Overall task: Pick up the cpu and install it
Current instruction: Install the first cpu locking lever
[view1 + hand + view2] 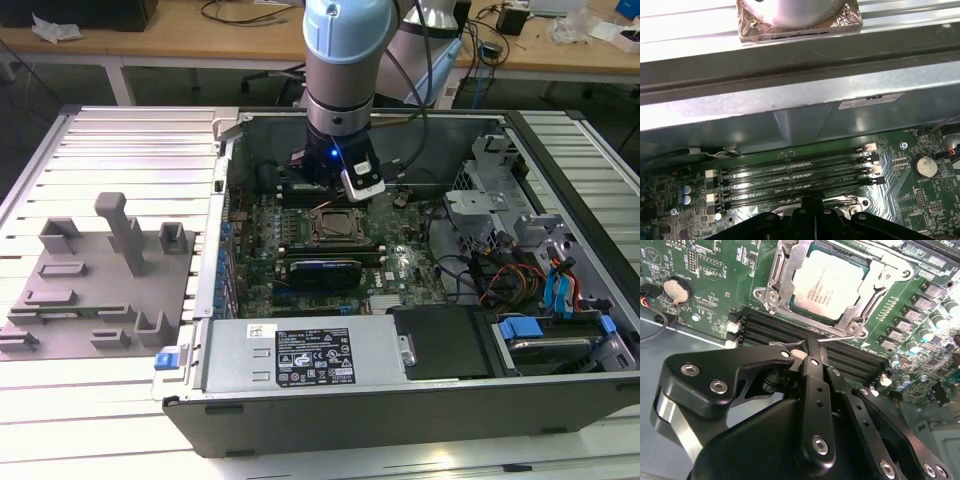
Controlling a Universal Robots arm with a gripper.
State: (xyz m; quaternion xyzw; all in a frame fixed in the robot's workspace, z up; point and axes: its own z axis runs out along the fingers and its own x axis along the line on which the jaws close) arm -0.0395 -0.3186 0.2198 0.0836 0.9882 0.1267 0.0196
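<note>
My gripper (812, 342) has its fingers pressed together right beside the socket frame (775, 285). A thin wire lever (850, 337) runs past the tips, and I can't tell if I'm pinching it. The cpu (827, 285) lies flat inside the frame, seated by my reckoning. The exterior view puts the socket mid-frame under my arm (340, 60), while the second wrist view shows the chip's pale top.

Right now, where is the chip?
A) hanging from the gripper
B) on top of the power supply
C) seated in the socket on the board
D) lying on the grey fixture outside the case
C: in the second wrist view the silver chip sits flat within the metal frame of the socket on the green board.
</note>
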